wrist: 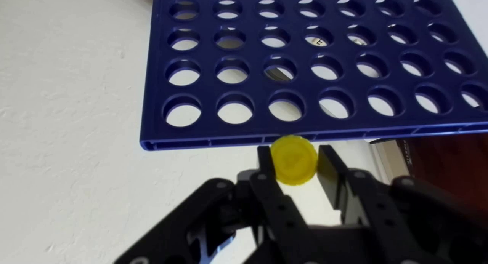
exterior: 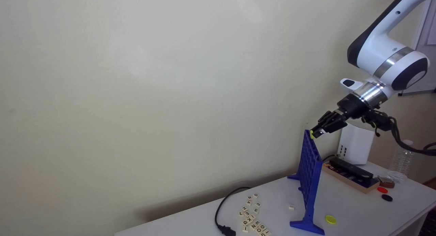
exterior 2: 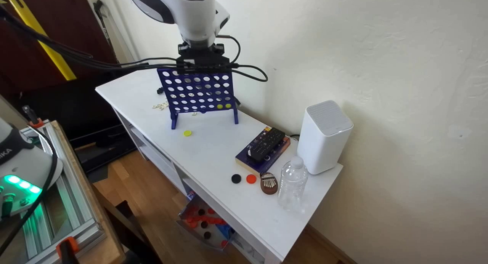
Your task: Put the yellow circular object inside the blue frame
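In the wrist view your pincer (wrist: 294, 159) is clamped on the yellow disc (wrist: 292, 163), whose width runs along the top edge of the frame (wrist: 207, 132), overlapping it around the third slot from the left. In an exterior view the disc (exterior: 311, 135) shows at that edge toward the wall (exterior: 170, 93), so you'll probably need it upright over the slot. In an exterior view the arm (exterior 2: 196, 22) blocks it; entry is unclear.

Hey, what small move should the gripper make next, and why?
Probably ease the held yellow disc slightly down into the blue frame: the gripper has it at the top edge, roughly in line with one column, mostly outside; whether its lower rim is inside is unclear.
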Action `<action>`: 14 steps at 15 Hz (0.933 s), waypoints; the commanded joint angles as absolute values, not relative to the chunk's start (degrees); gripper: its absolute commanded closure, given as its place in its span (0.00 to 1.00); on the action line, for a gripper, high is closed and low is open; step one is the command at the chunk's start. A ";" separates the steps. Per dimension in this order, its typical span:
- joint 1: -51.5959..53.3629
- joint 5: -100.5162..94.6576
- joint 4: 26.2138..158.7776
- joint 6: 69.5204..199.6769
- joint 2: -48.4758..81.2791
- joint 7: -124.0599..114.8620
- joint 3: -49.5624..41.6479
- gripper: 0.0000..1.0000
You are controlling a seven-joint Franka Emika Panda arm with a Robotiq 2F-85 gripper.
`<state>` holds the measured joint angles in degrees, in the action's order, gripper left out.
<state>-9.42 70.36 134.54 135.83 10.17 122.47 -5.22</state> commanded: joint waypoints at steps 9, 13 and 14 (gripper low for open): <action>-9.32 73.45 133.30 134.04 12.19 125.66 -5.75 0.91; -9.37 73.40 132.94 134.07 12.92 125.65 -5.76 0.91; -9.38 73.40 132.80 134.09 13.09 125.65 -5.76 0.91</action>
<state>-9.43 71.77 134.03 134.72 11.82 123.98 -5.30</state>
